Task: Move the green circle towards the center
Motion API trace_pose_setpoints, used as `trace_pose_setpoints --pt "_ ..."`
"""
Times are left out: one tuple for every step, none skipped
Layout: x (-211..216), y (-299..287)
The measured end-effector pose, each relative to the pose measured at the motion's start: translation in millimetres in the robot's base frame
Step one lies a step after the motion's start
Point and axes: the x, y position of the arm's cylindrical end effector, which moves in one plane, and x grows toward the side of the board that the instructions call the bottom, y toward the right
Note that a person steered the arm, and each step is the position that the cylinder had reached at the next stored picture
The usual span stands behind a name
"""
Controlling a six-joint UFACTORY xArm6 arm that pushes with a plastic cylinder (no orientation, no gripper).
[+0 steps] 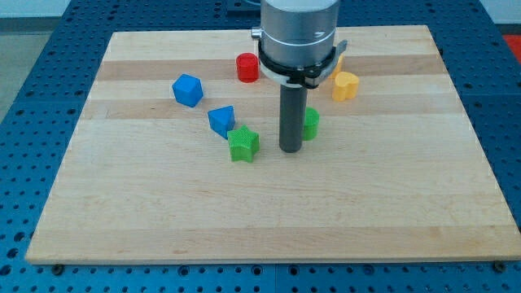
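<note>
The green circle (311, 123) sits on the wooden board (269, 212) just right of the middle, partly hidden behind the rod. My tip (291, 150) rests on the board at the circle's lower left, touching or nearly touching it. A green star (243, 143) lies to the left of the tip.
A blue block (221, 120) sits just above and left of the green star. A blue cube (187, 89) lies further left. A red cylinder (247, 67) stands at the view's top. A yellow heart (345, 85) lies at the upper right, beside the arm's housing (298, 41).
</note>
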Motion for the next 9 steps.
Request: trace_pose_setpoints --pt "0.0 -0.2" --pt "-0.6 -0.2" --pt "-8.9 -0.2" --pt "-13.8 -0.2" --pt "-13.8 0.3" --pt "-13.8 6.2" --pt "-13.8 13.0" --pt "-12.0 20.1" --pt "7.2 20.1"
